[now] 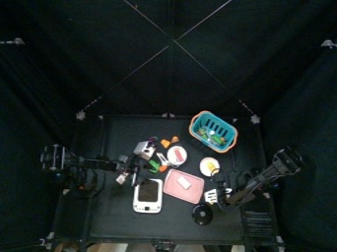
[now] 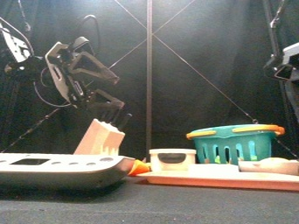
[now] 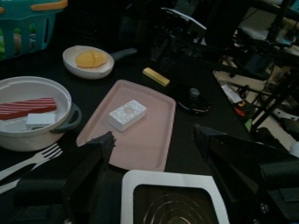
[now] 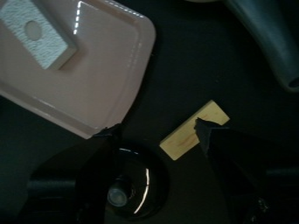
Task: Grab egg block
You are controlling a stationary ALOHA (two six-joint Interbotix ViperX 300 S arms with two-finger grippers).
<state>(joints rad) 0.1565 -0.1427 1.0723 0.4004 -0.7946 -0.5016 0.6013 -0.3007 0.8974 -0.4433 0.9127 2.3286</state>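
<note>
Plain yellow, the egg block (image 1: pixel 210 164) lies flat on the table near the black lid, just beside the pink tray (image 1: pixel 182 184) on its right-arm side. The right gripper (image 1: pixel 227 190) stands wide open and empty — the egg lies right ahead of its fingertips. The left gripper (image 1: pixel 132 173) also stands open and empty, farther off across the tray. Being rectangular, the block has a long axis.

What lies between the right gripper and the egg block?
Nothing; the small yellow block beside the pink tray is the egg block itself. The right wrist view shows it just ahead of the right gripper; the left wrist view shows it between the pan and the black lid.
</note>
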